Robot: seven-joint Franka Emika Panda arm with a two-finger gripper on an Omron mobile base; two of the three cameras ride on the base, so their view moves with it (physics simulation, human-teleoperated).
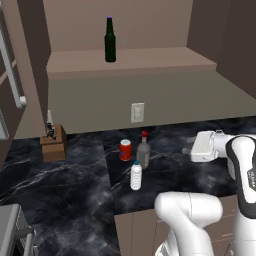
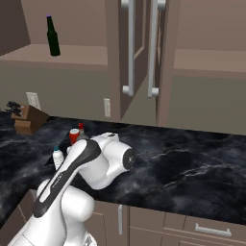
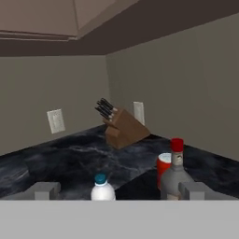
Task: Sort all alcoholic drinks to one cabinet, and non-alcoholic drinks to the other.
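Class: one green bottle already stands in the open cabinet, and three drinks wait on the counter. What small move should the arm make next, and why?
Probably ease the open gripper forward toward the red-capped bottle. It is the other tall bottle, so it likely belongs with the green bottle on the cabinet shelf. The red can and white bottle stand close by, so approach carefully.

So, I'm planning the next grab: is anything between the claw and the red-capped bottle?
Nothing visible does. In the hand view the open claw faces the red-capped bottle across bare counter; the red can stands behind it and the blue-capped plastic bottle off to one side.
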